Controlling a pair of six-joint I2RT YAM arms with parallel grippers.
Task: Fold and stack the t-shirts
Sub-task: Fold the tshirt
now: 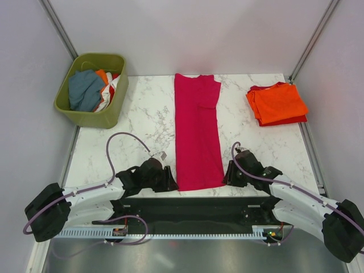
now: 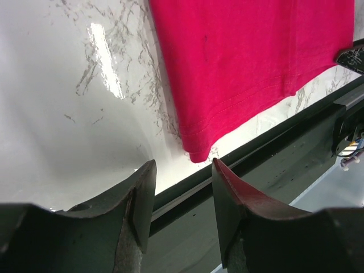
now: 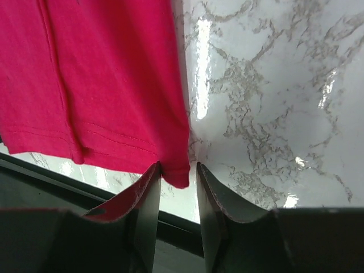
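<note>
A magenta-pink t-shirt point(image 1: 196, 131) lies flat in the middle of the table, folded into a long strip running from far to near. My left gripper point(image 1: 170, 181) is open and empty just short of the shirt's near left corner point(image 2: 196, 152); its jaws stand apart, clear of the cloth point(image 2: 183, 166). My right gripper point(image 1: 228, 176) is open at the near right corner; that corner point(image 3: 181, 177) lies between its jaws point(image 3: 177, 168), which stand apart. A folded orange shirt point(image 1: 277, 102) lies on a red one point(image 1: 284, 120) at the far right.
An olive-green basket point(image 1: 85, 118) at the far left holds grey-blue, orange and white cloth. A black rail point(image 1: 193, 207) runs along the table's near edge under both grippers. White walls enclose the table on three sides.
</note>
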